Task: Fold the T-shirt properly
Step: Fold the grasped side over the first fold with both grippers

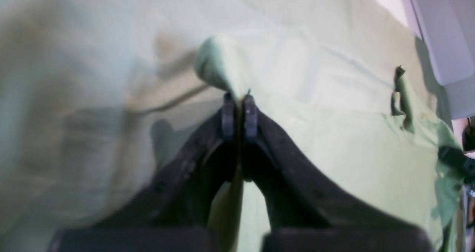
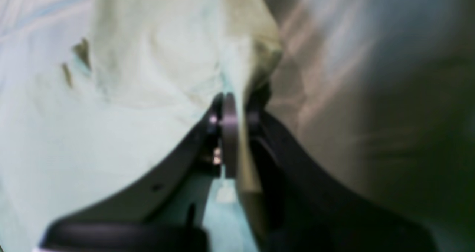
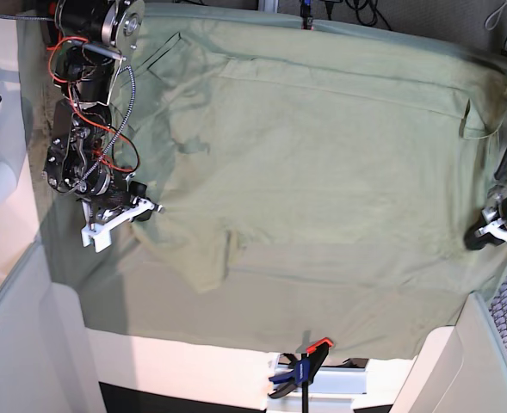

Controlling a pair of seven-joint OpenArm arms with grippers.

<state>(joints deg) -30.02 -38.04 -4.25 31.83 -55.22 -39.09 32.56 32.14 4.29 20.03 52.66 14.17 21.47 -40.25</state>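
The pale green T-shirt [image 3: 322, 172] lies spread over the table, with one sleeve [image 3: 206, 267] pointing toward the front edge. My left gripper [image 1: 239, 100] is shut on a raised pinch of the T-shirt's fabric [image 1: 215, 62]; in the base view the left gripper [image 3: 479, 237] is at the shirt's right edge. The right gripper [image 2: 237, 103] is also shut, with a fold of the T-shirt [image 2: 156, 59] caught between its pads. It sits at the shirt's left edge in the base view, right gripper [image 3: 145, 211]. Both wrist views are blurred.
A grey-green tablecloth [image 3: 236, 318] covers the table under the shirt. A blue and orange clamp [image 3: 300, 370] holds it at the front edge. White panels [image 3: 12, 344] flank the table on both sides. Cables hang along the back edge [image 3: 356, 13].
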